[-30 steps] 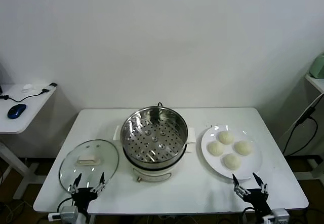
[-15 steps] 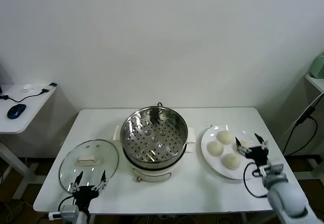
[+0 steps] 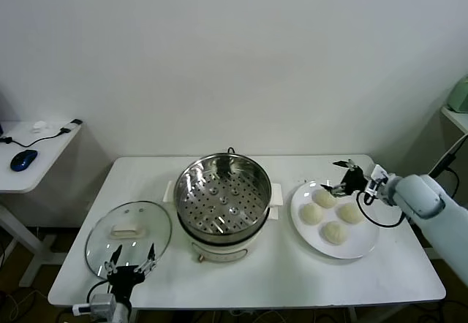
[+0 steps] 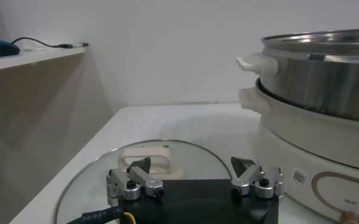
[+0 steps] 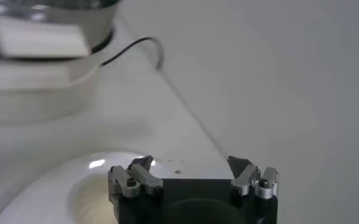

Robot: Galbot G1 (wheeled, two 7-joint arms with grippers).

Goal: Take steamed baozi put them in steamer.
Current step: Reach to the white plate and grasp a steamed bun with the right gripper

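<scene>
Hovering over the far rim of the white plate (image 3: pixel 363 244), the right gripper (image 3: pixel 342 177) is hanging with its jaws spread wide and nothing between them, just above the rearmost of the four steamed baozi (image 3: pixel 325 198). All four buns are sitting close together on that plate, right of the steamer (image 3: pixel 223 195), whose perforated tray is lying bare. The left gripper (image 3: pixel 130 262) is waiting at the near edge of the desk (image 3: pixel 256 279), also wide open and empty, right by the glass lid (image 3: pixel 128 233).

What is worrying me is how tightly the buns are crowding each other: a finger coming down between two of them is likely to dent a neighbour or shove it toward the plate's edge. Soft dough is also going to squash if the squeeze is too firm, or slip out over the desk if it is too light. The steamer's raised steel wall is standing between plate and tray, so a low carry risks knocking the bun against it.
</scene>
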